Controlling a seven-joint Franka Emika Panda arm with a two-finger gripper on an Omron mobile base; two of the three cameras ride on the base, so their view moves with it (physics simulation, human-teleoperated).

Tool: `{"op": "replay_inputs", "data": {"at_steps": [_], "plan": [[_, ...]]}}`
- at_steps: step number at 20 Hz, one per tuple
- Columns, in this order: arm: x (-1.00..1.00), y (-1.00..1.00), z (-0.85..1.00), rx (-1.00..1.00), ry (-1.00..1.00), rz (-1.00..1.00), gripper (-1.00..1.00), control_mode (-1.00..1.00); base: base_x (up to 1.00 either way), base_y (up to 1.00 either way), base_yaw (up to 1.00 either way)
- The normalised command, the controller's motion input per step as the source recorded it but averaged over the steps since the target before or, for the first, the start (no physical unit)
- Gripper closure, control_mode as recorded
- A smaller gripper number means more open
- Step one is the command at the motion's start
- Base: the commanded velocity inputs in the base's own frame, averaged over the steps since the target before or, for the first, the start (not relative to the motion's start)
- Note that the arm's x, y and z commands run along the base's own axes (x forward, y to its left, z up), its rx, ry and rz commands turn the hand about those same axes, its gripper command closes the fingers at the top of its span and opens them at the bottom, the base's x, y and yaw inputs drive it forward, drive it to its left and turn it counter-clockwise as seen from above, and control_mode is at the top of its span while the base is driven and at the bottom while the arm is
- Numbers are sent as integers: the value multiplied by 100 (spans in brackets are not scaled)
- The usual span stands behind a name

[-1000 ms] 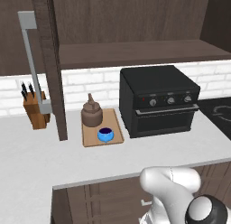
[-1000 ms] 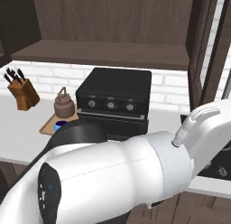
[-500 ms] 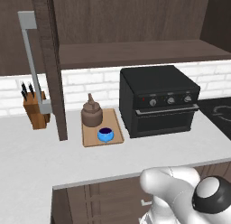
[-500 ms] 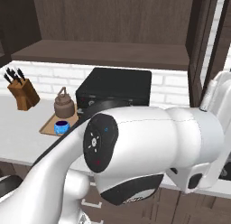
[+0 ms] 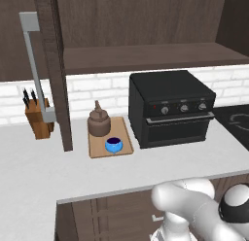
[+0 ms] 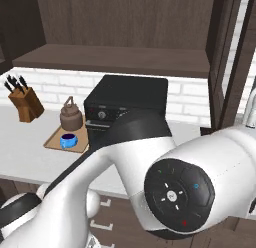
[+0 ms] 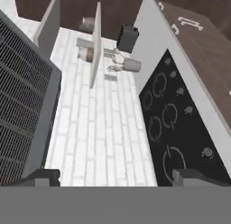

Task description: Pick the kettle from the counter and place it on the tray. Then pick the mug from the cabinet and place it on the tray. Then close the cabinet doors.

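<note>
We take the cabinet doors as what remains, since the kettle (image 5: 99, 124) and the mug (image 5: 113, 145) both sit on the tray (image 5: 124, 136), kettle at the back by the wall, mug in front of it and apart from it, the tray lying on the desk (image 5: 34, 162) just left of the black oven (image 5: 170, 109). The left door (image 5: 54, 70) stands swung out toward us, edge-on in the left base view, its long axis upright, its grey bar handle (image 5: 35, 65) running vertically on the side facing the knife block (image 5: 38, 117). The right door (image 6: 230, 62) stands open too, seen in the right base view as a tall dark frame to the right of the oven. The shelf (image 5: 146, 55) inside looks bare. From there out to the claw (image 7: 115, 175): its two tips stand wide apart with nothing between them, and its camera looks along the tiled wall with the cooktop (image 7: 173, 123) on one side and the range hood's slatted underside (image 7: 22, 105) on the other. So we judge the claw to be over by the right end of the desk, nearer the right door than the left. The coming move would turn on reaching that door's outer face and pushing it back toward the cabinet (image 6: 110, 22).
</note>
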Motion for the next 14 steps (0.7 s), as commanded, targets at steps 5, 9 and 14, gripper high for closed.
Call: {"op": "replay_inputs", "data": {"at_steps": [5, 9, 14], "plan": [[30, -8, -15, 2, 0, 25, -100, -100, 0, 0, 0], [25, -4, -14, 1, 0, 20, -100, -100, 0, 0, 0], [29, -1, -12, 6, 0, 12, -100, -100, 0, 0, 0]]}}
